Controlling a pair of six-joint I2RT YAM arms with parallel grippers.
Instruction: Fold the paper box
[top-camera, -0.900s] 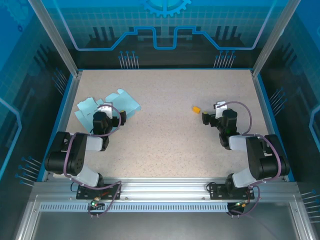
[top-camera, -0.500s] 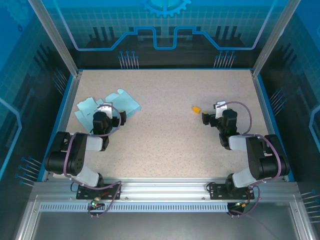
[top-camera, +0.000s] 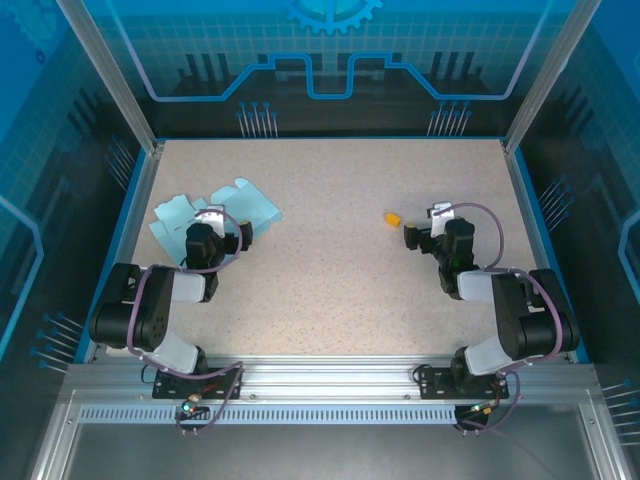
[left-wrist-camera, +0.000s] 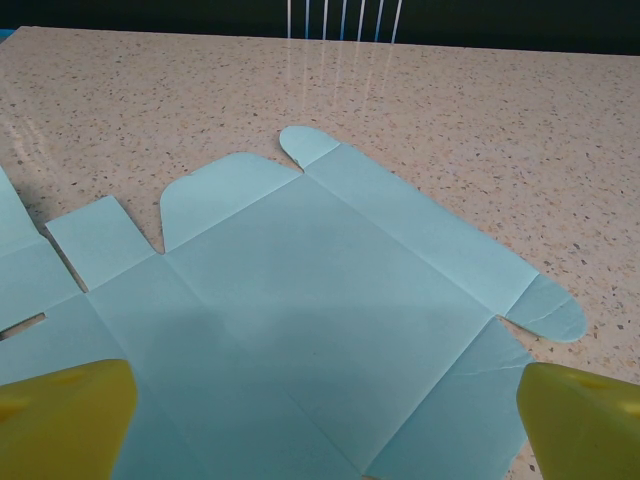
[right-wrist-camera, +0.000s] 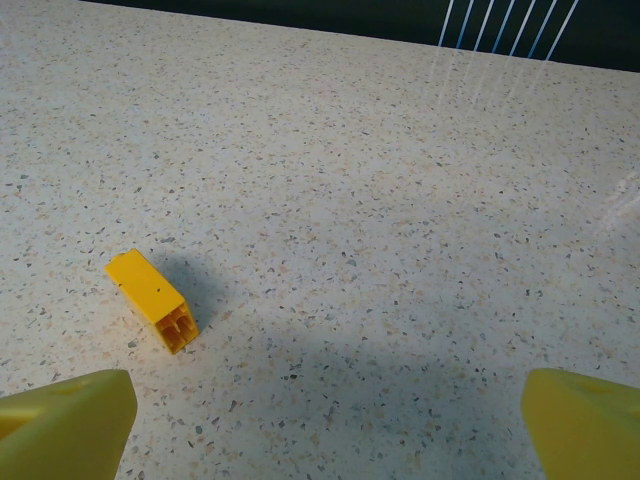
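Top view: we see paper box (top-camera: 215, 207), pale-blue thin card, flat die-cut sheet, under and ahead of left gripper (top-camera: 214, 216). Yellow block (top-camera: 393, 216) ahead-left of right gripper (top-camera: 432, 219). Speckled beige table (top-camera: 330, 275), blue-lit glazed enclosure (top-camera: 330, 60).
Left wrist: jaws wide, empty; we note creased sheet with rounded tabs lying between and beyond them.
Right wrist: jaws wide, empty; hollow-ended block beyond left jaw, apart.

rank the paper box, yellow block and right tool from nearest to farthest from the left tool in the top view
1. paper box: a flat unfolded sheet at far left, lying under the left tool.
2. yellow block: well off to the right, past the middle.
3. right tool: just right of the block, a little farther still.
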